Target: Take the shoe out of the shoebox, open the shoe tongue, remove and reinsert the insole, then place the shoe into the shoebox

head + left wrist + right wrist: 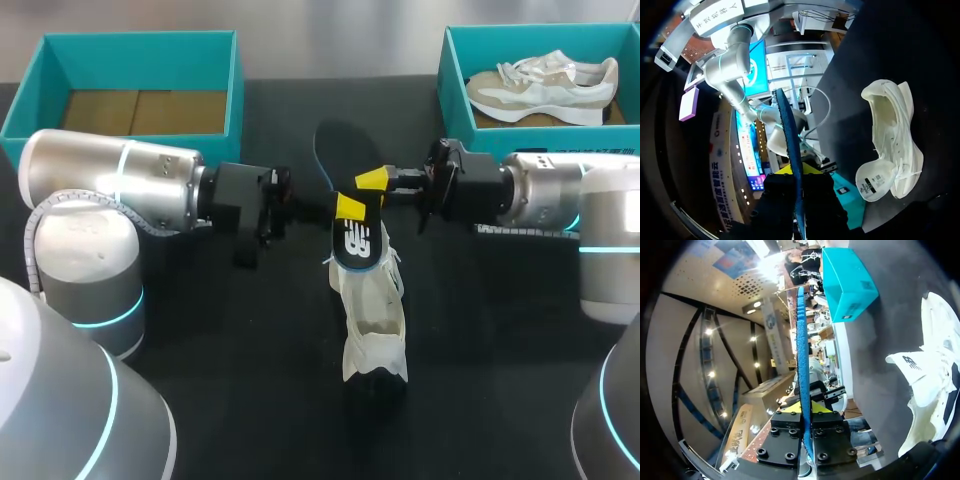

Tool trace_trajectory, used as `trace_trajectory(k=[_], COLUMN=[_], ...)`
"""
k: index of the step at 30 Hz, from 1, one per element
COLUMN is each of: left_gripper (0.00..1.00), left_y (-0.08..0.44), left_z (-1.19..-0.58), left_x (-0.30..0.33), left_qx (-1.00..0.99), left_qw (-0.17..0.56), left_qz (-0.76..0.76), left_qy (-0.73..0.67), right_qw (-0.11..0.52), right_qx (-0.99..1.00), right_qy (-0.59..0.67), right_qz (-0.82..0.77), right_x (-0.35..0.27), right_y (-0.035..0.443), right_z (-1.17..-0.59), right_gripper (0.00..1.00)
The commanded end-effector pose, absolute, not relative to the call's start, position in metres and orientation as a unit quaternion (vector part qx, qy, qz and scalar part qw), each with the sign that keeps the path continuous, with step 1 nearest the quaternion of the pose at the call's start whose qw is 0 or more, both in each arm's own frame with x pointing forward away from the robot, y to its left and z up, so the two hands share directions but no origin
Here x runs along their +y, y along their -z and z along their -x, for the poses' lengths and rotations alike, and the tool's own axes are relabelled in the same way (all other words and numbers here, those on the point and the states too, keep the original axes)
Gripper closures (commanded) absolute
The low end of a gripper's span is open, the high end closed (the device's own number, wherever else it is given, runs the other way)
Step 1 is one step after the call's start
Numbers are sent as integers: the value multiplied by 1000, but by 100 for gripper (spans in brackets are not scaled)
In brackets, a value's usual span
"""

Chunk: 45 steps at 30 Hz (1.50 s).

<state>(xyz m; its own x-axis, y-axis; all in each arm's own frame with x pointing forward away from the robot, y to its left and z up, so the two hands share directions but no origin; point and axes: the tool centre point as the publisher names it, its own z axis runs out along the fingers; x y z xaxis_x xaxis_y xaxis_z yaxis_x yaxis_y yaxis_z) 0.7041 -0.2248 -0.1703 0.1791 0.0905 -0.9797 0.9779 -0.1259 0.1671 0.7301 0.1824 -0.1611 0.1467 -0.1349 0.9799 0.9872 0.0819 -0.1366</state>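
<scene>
A white shoe (372, 300) lies on the black table, its tongue (357, 240) folded up and open; it also shows as the shoe (890, 140) and shoe (935, 365) in the wrist views. A dark blue insole (325, 150) is held roughly flat above the table behind the shoe. My left gripper (285, 198) is shut on it from the left, the insole (787, 130) held flat in that left gripper (796, 172). My right gripper (360, 194) pinches the insole (801, 340) from the right, just over the tongue; the right gripper (801, 407) plainly shows a yellow fingertip.
A teal shoebox (140, 60) with a bare cardboard floor stands at the back left. Another teal box (455, 70) at the back right holds a second beige-and-white shoe (545, 82). My arms' thick bases fill the near corners.
</scene>
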Motion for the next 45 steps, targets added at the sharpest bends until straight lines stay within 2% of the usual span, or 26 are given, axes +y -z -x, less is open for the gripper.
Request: trace_trajectory(k=[1, 2, 3, 4, 20, 34, 45], left_gripper=[95, 64, 14, 0, 0, 0, 0], left_y=[171, 171, 171, 171, 155, 110, 61], left_z=[-704, -704, -703, -703, -692, -717, -734], left_x=[-227, -227, -226, -225, -157, -119, -117], left_qx=[448, 450, 452, 458, 526, 615, 675], left_qw=[486, 486, 484, 480, 439, 295, 139], left_qz=[-595, -594, -593, -591, -537, -570, -667], left_qy=[457, 457, 458, 458, 492, 457, 284], right_qw=[582, 581, 580, 577, 552, 539, 539], right_qx=[-444, -444, -444, -445, -447, -469, -469], right_qy=[479, 479, 479, 479, 488, 473, 473], right_qz=[485, 486, 487, 489, 507, 516, 516], right_x=[184, 184, 184, 184, 170, 179, 179], right_y=[159, 159, 159, 160, 170, 194, 194], right_z=[-727, -727, -727, -727, -726, -724, -724], right_gripper=[100, 100, 100, 100, 100, 100, 100])
